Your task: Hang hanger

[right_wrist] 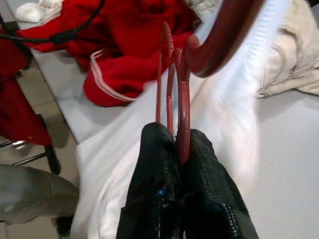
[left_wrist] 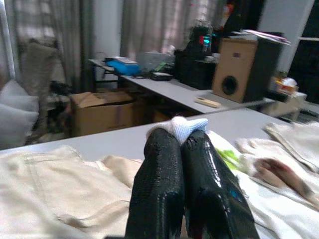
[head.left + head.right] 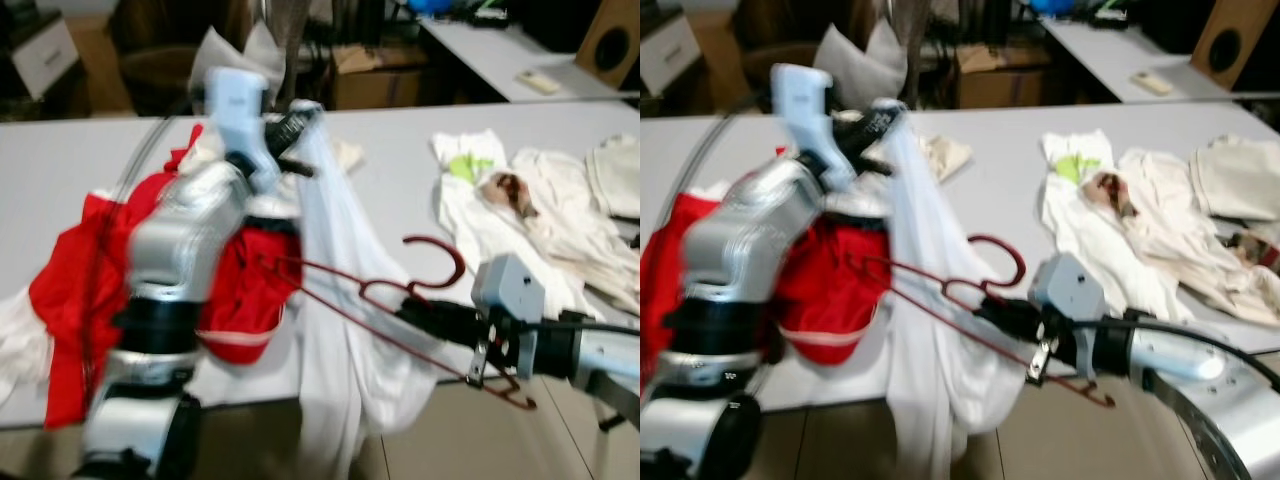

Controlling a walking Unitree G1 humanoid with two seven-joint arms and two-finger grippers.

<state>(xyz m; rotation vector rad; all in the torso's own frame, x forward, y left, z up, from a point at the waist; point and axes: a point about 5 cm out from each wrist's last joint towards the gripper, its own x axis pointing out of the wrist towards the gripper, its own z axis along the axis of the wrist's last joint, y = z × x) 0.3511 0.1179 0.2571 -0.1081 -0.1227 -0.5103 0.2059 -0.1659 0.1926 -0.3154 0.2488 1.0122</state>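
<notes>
hanger: red wire hanger (image 3: 370, 295), held in the air over the near edge of the surface (image 3: 400, 170), not hung on anything yet.
long axis: runs from the right fingers toward the robot's left, across the white garment; hook (image 3: 440, 262) curls upward near the grip end, and the far tip reaches the red clothes.
right gripper (image 1: 180, 149): fingers clenched on the hanger wires just below the hook. The right wrist view shows the wires pinched between the two pads and running straight out ahead of them.
white garment (image 3: 340, 300): draped from the left grip down over the surface edge, directly behind and under the hanger. I can't tell whether the hanger is threaded into it or just lying against it; the frames are blurred.
left gripper (image 2: 185, 139): raised above the surface, fingers shut on a bit of white cloth at the tips, holding the garment's top up.
key relation: garment top is up and slightly to the right of the hanger tip, so I judge the hanger must travel up toward the left grip.
nearer arm: right has the hanger, left only the cloth.
around: red clothes (image 3: 80, 270) under the left arm; light clothes (image 3: 540, 210) spread on the surface to the right, well apart.
</notes>
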